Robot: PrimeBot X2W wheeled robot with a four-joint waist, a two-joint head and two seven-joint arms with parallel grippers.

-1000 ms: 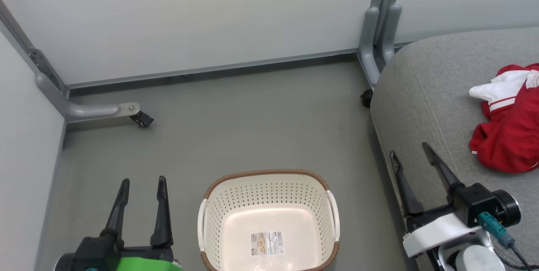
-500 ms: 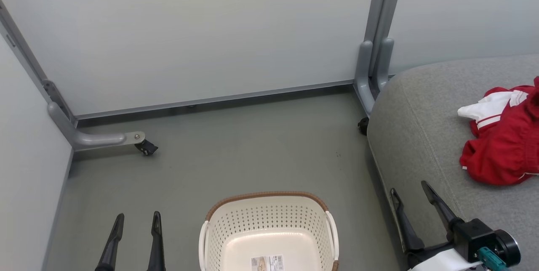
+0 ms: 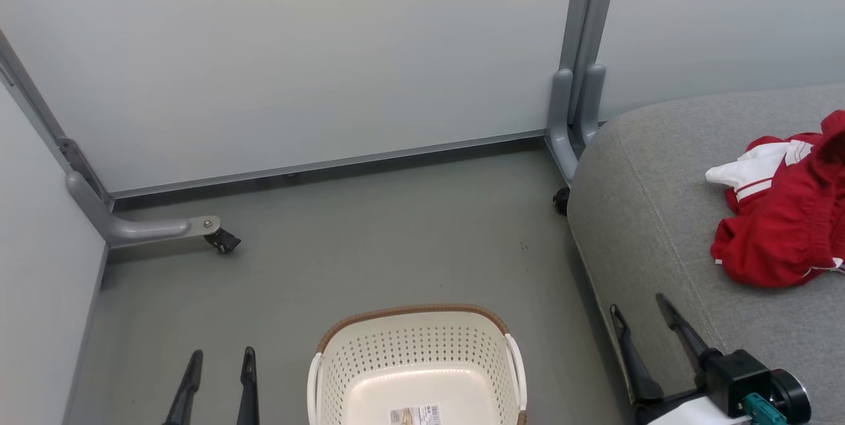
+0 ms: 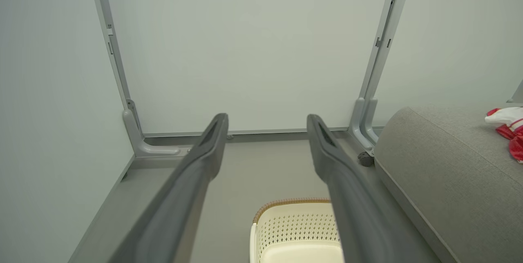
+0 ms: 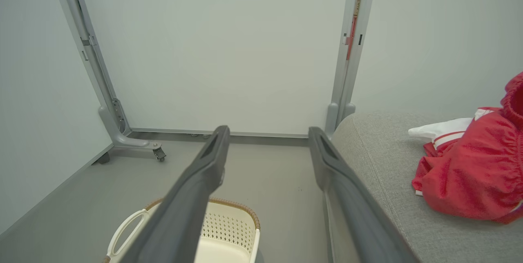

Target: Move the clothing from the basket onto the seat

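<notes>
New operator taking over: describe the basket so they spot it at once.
Find the grey seat on the right; on the grey floor just left of it stands the basket. It is cream perforated plastic with a brown woven-look rim, white side handles and a paper label inside, pale unlike the red clothing on the seat.
</notes>
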